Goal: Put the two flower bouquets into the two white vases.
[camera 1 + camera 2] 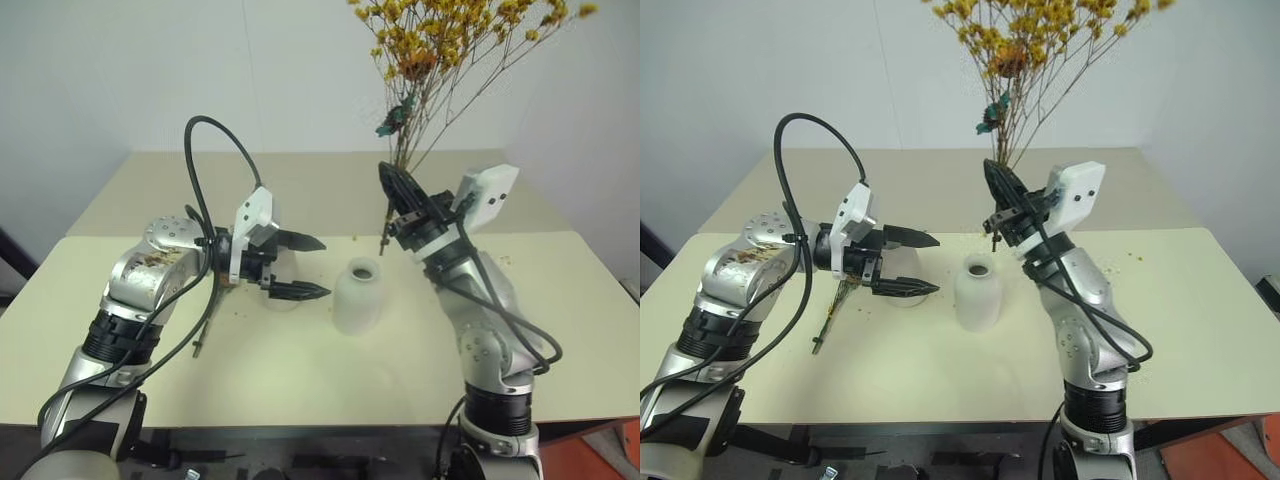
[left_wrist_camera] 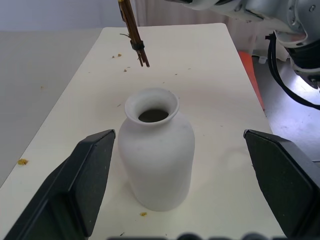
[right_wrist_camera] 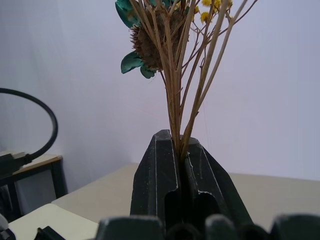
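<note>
The short rounded white vase (image 1: 358,295) stands upright mid-table. My left gripper (image 1: 322,268) is open and points at it from the left, its fingertips just short of the vase (image 2: 157,155). My right gripper (image 1: 392,180) is shut on the stems of the bushy yellow bouquet (image 1: 450,30) and holds it upright. The cut stem ends (image 2: 141,52) hang just to the right of and above the vase mouth. A second white vase (image 1: 902,296) shows partly behind my left fingers. The slim sprig bunch (image 1: 832,318) lies on the table under my left forearm, mostly hidden.
Small yellow crumbs (image 2: 22,161) are scattered on the cream table (image 1: 300,390). A second table (image 1: 330,180) adjoins behind, against a white wall. A black cable (image 1: 215,140) loops above my left wrist.
</note>
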{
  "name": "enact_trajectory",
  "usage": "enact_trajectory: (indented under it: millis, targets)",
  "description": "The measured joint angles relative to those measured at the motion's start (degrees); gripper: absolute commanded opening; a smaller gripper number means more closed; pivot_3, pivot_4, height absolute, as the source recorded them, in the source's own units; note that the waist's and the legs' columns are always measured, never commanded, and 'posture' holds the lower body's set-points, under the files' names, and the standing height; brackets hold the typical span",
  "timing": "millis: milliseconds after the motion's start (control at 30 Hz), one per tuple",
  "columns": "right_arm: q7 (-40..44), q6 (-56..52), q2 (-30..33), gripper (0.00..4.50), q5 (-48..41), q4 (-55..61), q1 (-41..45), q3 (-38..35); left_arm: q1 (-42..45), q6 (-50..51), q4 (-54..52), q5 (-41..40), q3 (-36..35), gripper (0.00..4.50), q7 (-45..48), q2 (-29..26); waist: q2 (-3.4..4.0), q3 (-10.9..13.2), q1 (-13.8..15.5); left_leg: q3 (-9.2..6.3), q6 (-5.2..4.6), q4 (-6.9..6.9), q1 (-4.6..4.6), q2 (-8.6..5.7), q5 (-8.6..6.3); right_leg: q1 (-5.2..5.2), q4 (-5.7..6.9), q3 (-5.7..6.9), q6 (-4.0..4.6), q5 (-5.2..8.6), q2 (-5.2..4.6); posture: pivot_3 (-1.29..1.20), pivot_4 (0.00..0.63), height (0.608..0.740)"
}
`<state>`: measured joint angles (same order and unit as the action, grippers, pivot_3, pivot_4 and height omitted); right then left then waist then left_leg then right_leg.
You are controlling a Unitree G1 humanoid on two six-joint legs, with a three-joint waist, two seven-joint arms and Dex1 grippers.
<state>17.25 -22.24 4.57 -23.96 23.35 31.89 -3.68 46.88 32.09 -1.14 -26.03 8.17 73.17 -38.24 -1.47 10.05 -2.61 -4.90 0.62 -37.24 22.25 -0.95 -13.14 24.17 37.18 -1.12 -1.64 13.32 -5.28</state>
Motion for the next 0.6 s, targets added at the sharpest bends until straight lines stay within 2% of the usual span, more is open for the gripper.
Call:
enact_trajectory:
  millis: [300,567,600]
  targets:
    - [0.25,4.89,-1.53,0.03,1.40,-0.67,-2.31,3.85,0.08,-0.89,0.76,0.93,0.01,4.50,0.44,0.39,0.00,0.00,-0.01,0.00,0.00,0.00,-0.01,0.00,0.00,0.00,0.01,0.00,0.00,0.00,0.00,0.00,0.150,0.740]
    - [1.49,11.50,-1.25,0.03,6.30,-6.34,-6.41,6.68,0.30,-0.91,0.88,1.22,0.01,4.50,0.66,0.78,0.00,0.00,-0.05,0.00,0.00,0.00,-0.02,0.00,0.00,0.00,0.02,-0.01,0.00,0.00,0.01,0.00,0.150,0.740]
    - [1.52,12.02,-1.25,0.29,6.90,-6.81,-6.58,6.83,0.30,-0.91,0.88,1.22,0.01,4.50,0.67,0.78,0.01,0.00,-0.06,0.00,0.00,0.00,-0.02,0.00,0.00,0.00,0.02,-0.01,0.01,0.00,0.01,0.00,0.150,0.740]
